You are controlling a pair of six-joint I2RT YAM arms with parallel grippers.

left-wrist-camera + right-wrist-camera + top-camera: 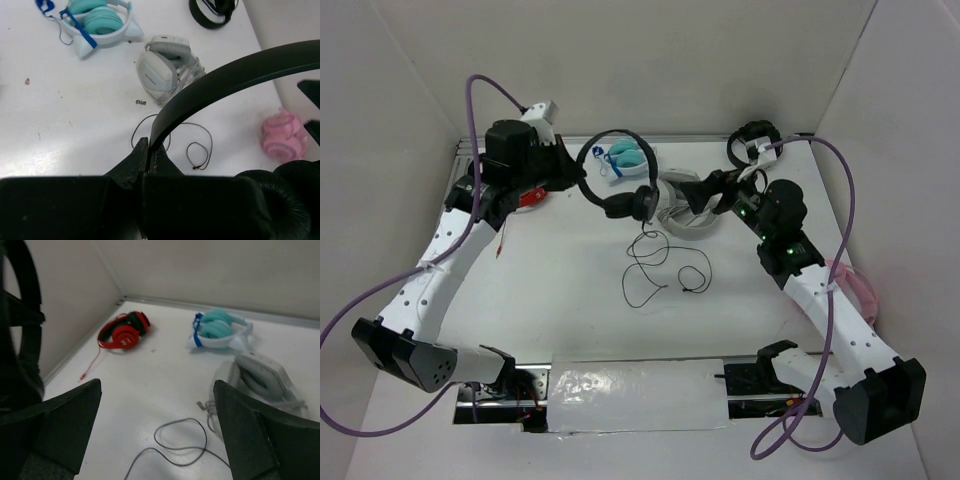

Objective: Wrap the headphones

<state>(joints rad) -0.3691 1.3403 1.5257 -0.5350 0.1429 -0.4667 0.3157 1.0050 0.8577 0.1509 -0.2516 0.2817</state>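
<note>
Three pale walls [670, 60] enclose the white table [570, 285] beneath the headphones [618, 206].

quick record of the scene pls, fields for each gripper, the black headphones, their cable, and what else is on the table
left gripper: shut on the headband
headphones: held up off the table
right gripper: open, holding nothing, beside the headphones
cable: loose loops on the table, not wrapped
other items: teal headphones, white headphones, red-and-black headphones, pink headphones, bundled black headset
</note>
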